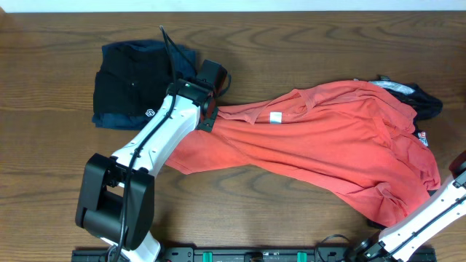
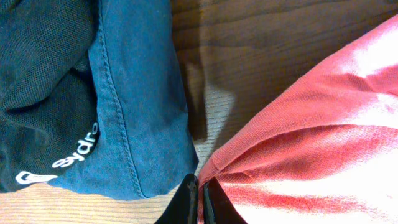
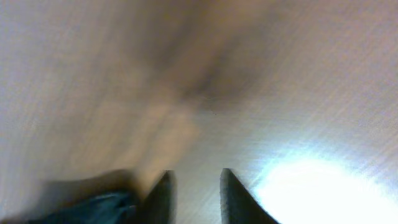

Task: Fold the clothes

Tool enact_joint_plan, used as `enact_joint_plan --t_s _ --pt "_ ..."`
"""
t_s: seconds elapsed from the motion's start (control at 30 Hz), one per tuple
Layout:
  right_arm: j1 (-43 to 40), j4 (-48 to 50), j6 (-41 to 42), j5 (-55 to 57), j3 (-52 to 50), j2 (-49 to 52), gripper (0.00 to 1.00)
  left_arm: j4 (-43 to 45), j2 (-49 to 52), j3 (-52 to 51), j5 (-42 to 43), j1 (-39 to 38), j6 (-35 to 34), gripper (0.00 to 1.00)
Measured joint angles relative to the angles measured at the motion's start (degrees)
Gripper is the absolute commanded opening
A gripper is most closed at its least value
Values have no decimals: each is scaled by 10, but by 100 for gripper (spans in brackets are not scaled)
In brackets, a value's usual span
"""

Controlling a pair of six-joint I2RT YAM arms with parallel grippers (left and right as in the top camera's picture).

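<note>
— What was the left gripper (image 2: 200, 198) doing?

— Its two black fingers (image 2: 186, 200) were pressed almost together on a corner of the red shirt (image 2: 323, 137), with a thin sliver of red cloth showing between them. Only the fingertips showed at the bottom edge of the wrist view, and the rest was cut off.

— And around it?

— Just to its left lay the dark folded pile (image 2: 93, 93), its blue hem turned to the camera. The white lettering (image 2: 78, 149) was cut short by a fold. A strip of bare table (image 2: 249, 56) separated the pile from the shirt.

— From overhead?

— The left gripper (image 1: 209, 115) sat at the shirt's left end, beside the dark folded pile (image 1: 135, 84). The red shirt (image 1: 328, 149) stretched rumpled across to the right, with a white label (image 1: 275, 117) at the collar. Its far end covered most of a dark garment (image 1: 422, 102), which stuck out only at the top right.

— The right gripper (image 3: 193, 186)?

— Its fingers were spread with nothing between them, over bare wood. That view was badly blurred, and a scrap of dark blue cloth (image 3: 106, 204) at the lower left could not be identified. Overhead, the right arm (image 1: 429, 218) ran off the right edge, so its gripper could not be made out there.

— Free space?

— Open wood lay along the near edge below the shirt and across the far side above it.
</note>
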Motion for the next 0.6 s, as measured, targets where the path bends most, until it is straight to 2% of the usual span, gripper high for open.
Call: enact_joint_plan --t_s 0.1,0.17,0.23,0.33,0.53,0.6 --pt "9 -16 -18 -80 2 0 54 0 0 0 0 0 -3 7" --pt "23 -26 -25 -108 -1 0 64 1 0 0 0 0 -5 17" --pt "45 -26 -35 -116 -9 0 68 2 0 0 -2 0 -8 27" --pt "90 -10 -45 -115 -29 0 83 3 0 0 -5 1 -14 42" --pt "200 9 -55 -56 -53 0 84 3 0 0 -6 1 -21 44" --pt "226 21 -52 -26 -56 0 79 6 0 0 7 1 -22 45"
